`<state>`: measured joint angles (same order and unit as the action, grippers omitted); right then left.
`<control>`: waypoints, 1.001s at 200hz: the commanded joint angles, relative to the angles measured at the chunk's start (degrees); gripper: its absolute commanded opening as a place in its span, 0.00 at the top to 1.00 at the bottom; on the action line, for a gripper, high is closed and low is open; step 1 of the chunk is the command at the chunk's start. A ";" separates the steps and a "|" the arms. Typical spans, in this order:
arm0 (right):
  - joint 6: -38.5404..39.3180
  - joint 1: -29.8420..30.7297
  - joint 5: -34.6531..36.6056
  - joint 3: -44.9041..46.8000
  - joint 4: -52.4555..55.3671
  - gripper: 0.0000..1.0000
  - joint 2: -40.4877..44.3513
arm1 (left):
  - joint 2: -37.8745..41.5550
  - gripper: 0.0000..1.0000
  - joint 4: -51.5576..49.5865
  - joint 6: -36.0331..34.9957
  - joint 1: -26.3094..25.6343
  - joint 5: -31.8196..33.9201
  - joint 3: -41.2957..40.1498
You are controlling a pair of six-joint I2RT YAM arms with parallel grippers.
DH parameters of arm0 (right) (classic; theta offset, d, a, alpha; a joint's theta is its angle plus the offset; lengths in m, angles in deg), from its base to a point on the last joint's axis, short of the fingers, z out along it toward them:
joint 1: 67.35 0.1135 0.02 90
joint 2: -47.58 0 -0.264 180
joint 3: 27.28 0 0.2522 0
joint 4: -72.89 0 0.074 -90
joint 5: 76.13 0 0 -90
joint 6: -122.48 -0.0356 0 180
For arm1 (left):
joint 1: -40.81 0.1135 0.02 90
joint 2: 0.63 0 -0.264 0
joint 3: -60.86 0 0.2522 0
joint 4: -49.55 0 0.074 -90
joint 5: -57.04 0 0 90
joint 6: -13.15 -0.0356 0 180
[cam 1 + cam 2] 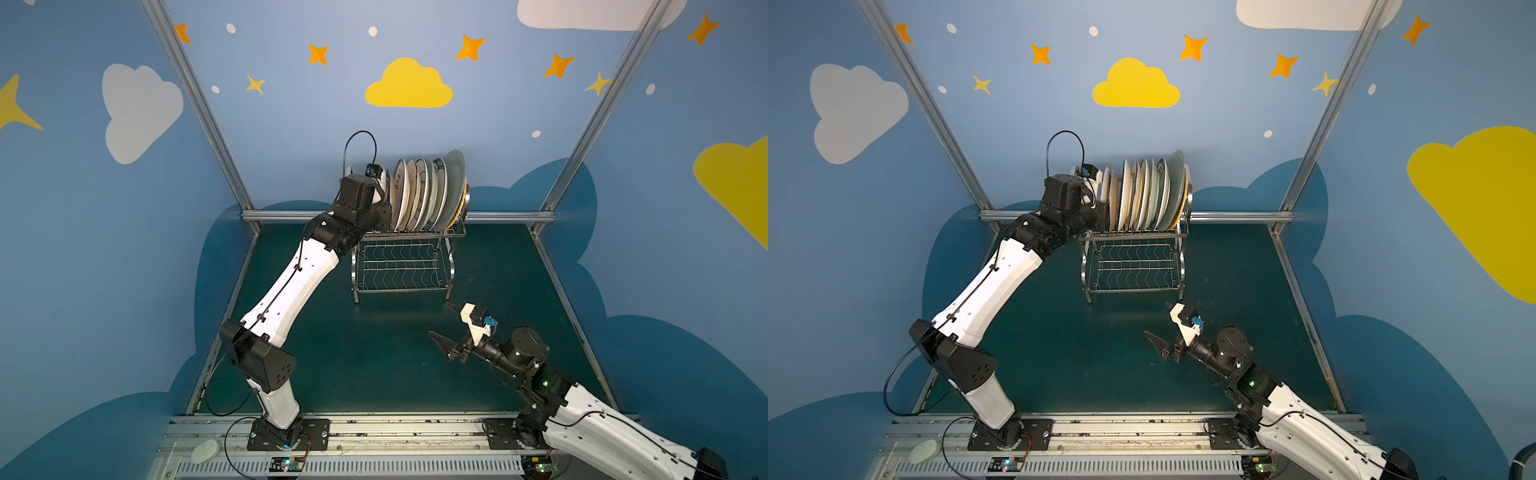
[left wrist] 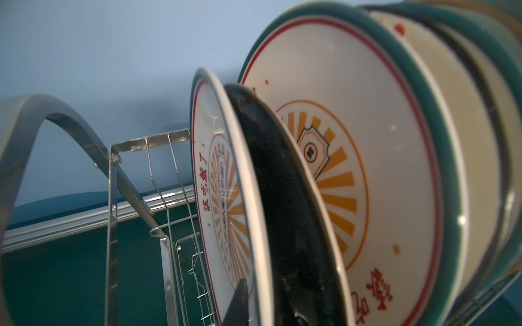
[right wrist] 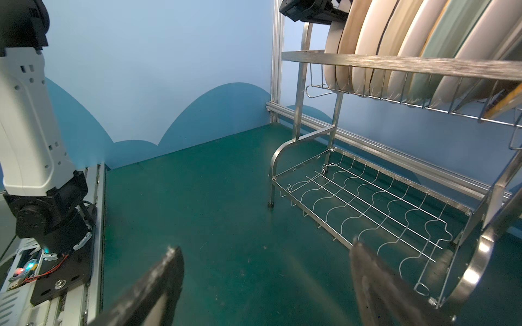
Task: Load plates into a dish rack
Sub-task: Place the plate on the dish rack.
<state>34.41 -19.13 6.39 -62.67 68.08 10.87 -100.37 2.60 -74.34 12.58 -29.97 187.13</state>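
Red Chinese characters (image 2: 205, 180) run beside the orange sunburst on the nearest green-rimmed white round plate (image 2: 214, 127) and again on a larger matching plate (image 2: 367, 113) behind it; I cannot read them with certainty. Between the two sits a dark plate (image 2: 282, 203).

A dark green tabletop (image 1: 374, 365) lies inside blue walls (image 1: 270, 104) painted with clouds and stars, framed by aluminium posts (image 1: 195, 104).

The row of round plates (image 1: 424, 195) stands on edge, packed side by side in the upper tier of the shiny two-tier steel wire dish rack (image 1: 411, 235) at the tabletop's back edge. White, cream and pale green rims show in both top views.

The left gripper (image 2: 267, 307) is at the row's left end, with its fingers (image 2: 240, 302) on either side of the nearest plate's edge. Whether it pinches, I cannot tell. The right gripper (image 1: 438, 319) hovers before the rack, jaws wide apart, holding nothing.
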 commanded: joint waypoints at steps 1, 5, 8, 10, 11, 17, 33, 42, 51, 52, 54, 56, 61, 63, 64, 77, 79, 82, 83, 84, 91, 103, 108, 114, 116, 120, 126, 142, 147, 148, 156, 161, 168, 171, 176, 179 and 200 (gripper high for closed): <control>-0.40 0.38 0.55 -1.77 0.04 0.10 -0.01 | 0.52 0.81 -1.71 -0.38 -0.12 1.14 -0.54; -0.36 0.40 0.54 -1.84 0.00 0.10 -0.03 | 0.49 0.80 -1.64 -0.37 -0.08 1.15 -0.54; -0.37 0.38 0.54 -1.84 0.02 0.10 -0.03 | 0.45 0.80 -1.63 -0.32 -0.07 1.03 -0.51; -0.38 0.38 0.54 -1.84 -0.04 0.10 -0.03 | 0.43 0.80 -1.62 -0.29 -0.07 1.03 -0.53; -0.41 0.42 0.54 -1.80 -0.05 0.10 -0.03 | 0.43 0.80 -1.57 -0.30 -0.07 1.04 -0.53; -0.36 0.44 0.54 -1.84 0.02 0.10 0.06 | 0.44 0.80 -1.56 -0.19 -0.09 0.90 -0.45; -0.42 0.41 0.63 -1.83 0.11 0.10 0.06 | 0.36 0.76 -1.57 0.05 -0.08 0.62 -0.21; -0.36 0.39 0.63 -1.82 0.11 0.10 0.06 | 0.41 0.75 -1.61 0.22 -0.08 0.54 0.09; -0.49 0.43 0.63 -1.77 0.11 0.10 0.06 | 0.34 0.74 -1.69 0.31 -0.07 0.53 0.38; -0.51 0.40 0.63 -1.80 0.11 0.10 0.06 | 0.38 0.74 -1.70 0.31 -0.12 0.53 0.40; -0.52 0.43 0.70 -1.79 0.11 0.10 0.06 | 0.37 0.73 -1.77 0.35 -0.08 0.53 0.51; -0.53 0.43 0.67 -1.80 0.15 0.10 0.06 | 0.35 0.73 -1.85 0.45 -0.10 0.53 0.56; -0.53 0.41 0.71 -1.76 0.11 0.10 0.06 | 0.42 0.72 -1.93 0.56 -0.12 0.60 0.75; -0.53 0.38 0.72 -1.82 0.07 0.10 0.06 | 0.43 0.72 -1.96 0.59 -0.04 0.61 0.82; -0.53 0.42 0.72 -1.83 0.09 0.10 0.06 | 0.38 0.72 -2.01 0.67 -0.06 0.62 0.84; -0.53 0.43 0.72 -1.80 0.10 0.10 -0.03 | 0.55 0.69 -2.30 0.97 -0.08 0.41 1.39; -0.53 0.46 0.72 -1.83 0.11 0.10 -0.03 | 0.53 0.69 -2.27 1.05 -0.07 0.33 1.51; -0.53 0.45 0.72 -1.82 0.11 0.10 -0.03 | 0.60 0.68 -2.31 1.15 -0.09 0.28 1.57; -0.57 0.46 0.72 -1.83 0.07 0.10 -0.03 | 0.60 0.68 -2.32 1.17 -0.08 0.23 1.57; -0.55 0.46 0.72 -1.83 0.09 0.10 -0.03 | 0.65 0.68 -2.36 1.18 -0.17 0.20 1.57; -0.59 0.42 0.72 -1.83 0.11 0.10 -0.03 | 0.78 0.67 -2.34 1.43 -0.12 -0.12 1.77; -0.59 0.38 0.63 -1.84 0.11 0.10 -0.03 | 1.06 0.67 -2.48 1.78 -0.11 -0.64 1.99; -0.62 0.38 0.67 -1.82 0.11 0.10 -0.03 | 1.17 0.67 -2.49 1.93 -0.08 -0.92 2.02; -0.55 0.38 0.69 -1.87 0.15 0.10 -0.11 | 1.36 0.66 -2.52 2.13 -0.05 -1.11 2.06; -0.58 0.38 0.71 -1.85 0.10 0.10 -0.12 | 1.45 0.66 -2.50 2.15 0.00 -1.22 2.13; -0.57 0.40 0.70 -1.87 0.11 0.10 -0.12 | 1.52 0.66 -2.49 2.28 -0.05 -1.29 2.14; -0.58 0.42 0.64 -1.93 0.19 0.10 -0.16 | 1.78 0.65 -2.58 2.48 -0.01 -1.45 2.15; -0.65 0.42 0.63 -1.97 0.20 0.10 -0.29 | 2.31 0.64 -2.68 3.01 -0.03 -2.06 2.19; -0.66 0.39 0.63 -2.04 0.28 0.10 -0.21 | 2.52 0.64 -2.67 3.16 0.01 -2.34 2.13; -0.68 0.38 0.63 -2.07 0.24 0.10 -0.21 | 2.61 0.64 -2.67 3.19 0.01 -2.40 2.12; -0.65 0.42 0.63 -2.07 0.33 0.10 -0.18 | 2.86 0.63 -2.75 3.45 0.01 -2.66 2.16; -0.66 0.43 0.63 -1.98 0.37 0.10 -0.14 | 3.10 0.63 -2.80 3.62 -0.01 -2.79 2.17; -0.62 0.44 0.63 -1.94 0.37 0.10 -0.12 | 3.27 0.63 -2.76 3.88 -0.03 -2.96 2.15; -0.64 0.40 0.63 -1.94 0.36 0.10 -0.16 | 3.50 0.62 -2.86 3.93 -0.01 -3.07 2.11; -0.71 0.43 0.63 -1.99 0.37 0.10 -0.06 | 3.67 0.62 -2.80 4.15 -0.03 -3.35 2.07; -0.72 0.41 0.63 -1.97 0.37 0.10 -0.05 | 3.82 0.62 -2.76 4.20 0.00 -3.41 2.02; -0.73 0.38 0.63 -2.07 0.45 0.10 0.08 | 4.87 0.62 -2.91 4.90 0.01 -3.84 1.98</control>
<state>34.17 -19.13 6.45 -62.67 68.13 10.74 -98.08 0.15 -70.74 12.52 -32.42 187.63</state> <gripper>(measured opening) 0.899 0.383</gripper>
